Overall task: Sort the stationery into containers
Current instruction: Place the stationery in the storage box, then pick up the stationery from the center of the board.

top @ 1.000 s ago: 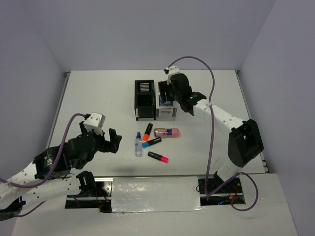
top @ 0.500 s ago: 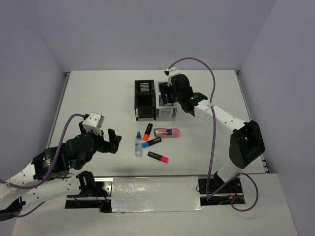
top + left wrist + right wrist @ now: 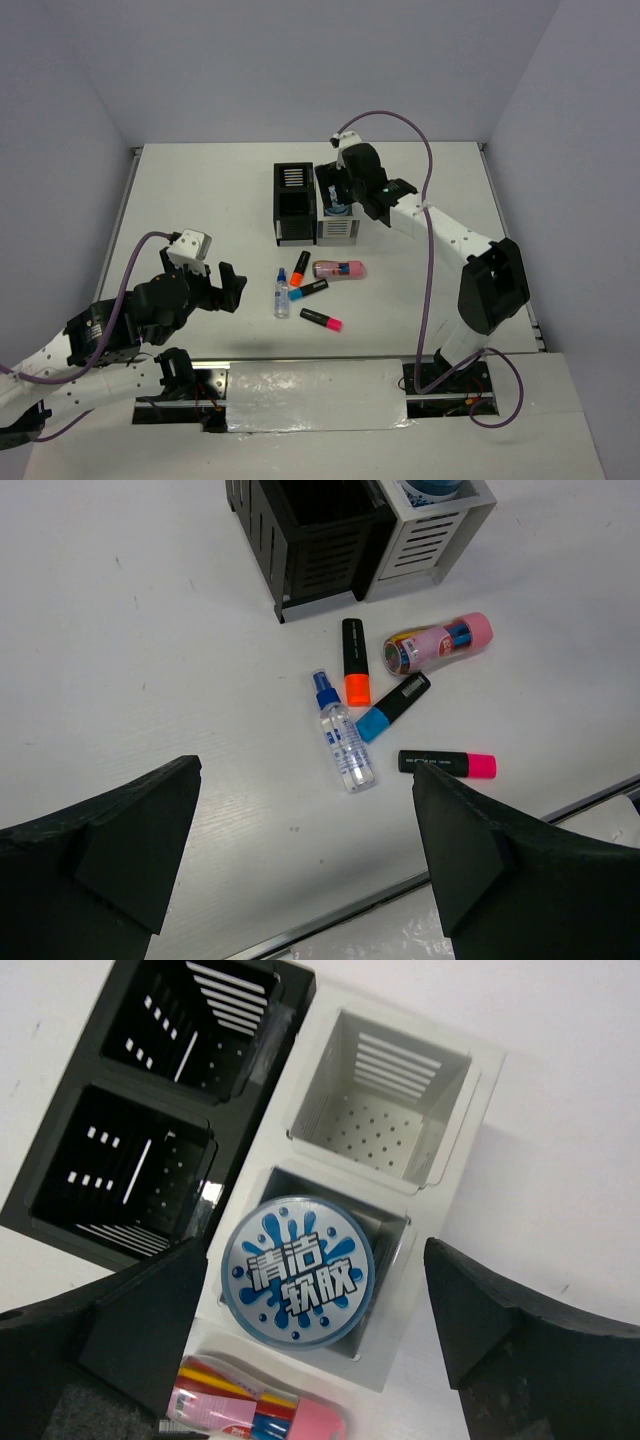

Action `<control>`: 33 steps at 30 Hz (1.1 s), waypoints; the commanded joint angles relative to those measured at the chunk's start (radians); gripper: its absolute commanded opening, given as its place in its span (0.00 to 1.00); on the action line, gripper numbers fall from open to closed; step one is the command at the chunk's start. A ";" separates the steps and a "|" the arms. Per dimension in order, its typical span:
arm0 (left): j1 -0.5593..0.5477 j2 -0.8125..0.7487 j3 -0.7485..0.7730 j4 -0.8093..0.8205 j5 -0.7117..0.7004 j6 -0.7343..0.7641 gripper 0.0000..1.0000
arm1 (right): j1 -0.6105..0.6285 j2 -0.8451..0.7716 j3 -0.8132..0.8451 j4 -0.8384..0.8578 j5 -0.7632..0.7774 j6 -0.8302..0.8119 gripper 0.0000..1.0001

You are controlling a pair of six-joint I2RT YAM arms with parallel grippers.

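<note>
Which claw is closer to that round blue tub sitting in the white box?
Right. The right claw hangs open directly above the blue tub; the left claw is far off, near the table's front left.

Near compartment of white organiser (image 3: 425, 1260) plugged by round blue tub (image 3: 297, 1282); far compartment and both of black organiser (image 3: 150, 1080) open from above. The two flush side by side.

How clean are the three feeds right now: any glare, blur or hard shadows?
Top external: even, soft light, only faint shadows on the table, all sharp. Left wrist: the orange highlighter is crisp, the left fingers dark and soft-edged. Right wrist: a small glare patch on the rim of the black organiser, the tub label sharp, the right fingers dark.
</note>
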 commanded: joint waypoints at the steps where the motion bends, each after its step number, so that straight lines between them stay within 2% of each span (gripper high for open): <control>1: 0.004 -0.005 -0.004 0.040 -0.002 0.022 0.99 | -0.006 -0.004 0.087 0.000 0.005 0.004 0.97; 2: 0.003 -0.005 -0.004 0.037 -0.004 0.020 0.99 | -0.004 -0.004 0.095 -0.003 0.010 0.009 1.00; 8: 0.003 0.005 -0.007 0.043 0.002 0.025 0.99 | -0.004 -0.050 0.114 -0.045 0.031 0.053 1.00; 14: 0.009 0.110 0.010 0.036 0.004 -0.003 0.99 | 0.017 -0.266 -0.059 -0.090 0.031 0.233 1.00; 16: 0.012 0.184 0.008 0.069 0.050 -0.033 0.99 | 0.030 -0.346 -0.151 -0.110 0.053 0.298 1.00; 19: 0.012 0.279 -0.053 0.152 0.169 -0.053 0.99 | 0.042 -0.475 -0.294 -0.101 -0.005 0.330 1.00; 22: 0.012 0.394 -0.111 0.397 0.339 0.023 0.99 | 0.046 -0.593 -0.389 -0.150 -0.071 0.308 1.00; 24: 0.012 0.514 -0.118 0.480 0.453 0.106 0.98 | 0.048 -0.694 -0.414 -0.198 -0.079 0.307 1.00; 29: 0.012 0.799 -0.012 0.535 0.492 0.195 0.93 | 0.046 -0.930 -0.449 -0.278 -0.099 0.322 1.00; 33: 0.012 0.885 0.010 0.623 0.636 0.310 0.90 | 0.045 -1.015 -0.448 -0.353 -0.104 0.333 1.00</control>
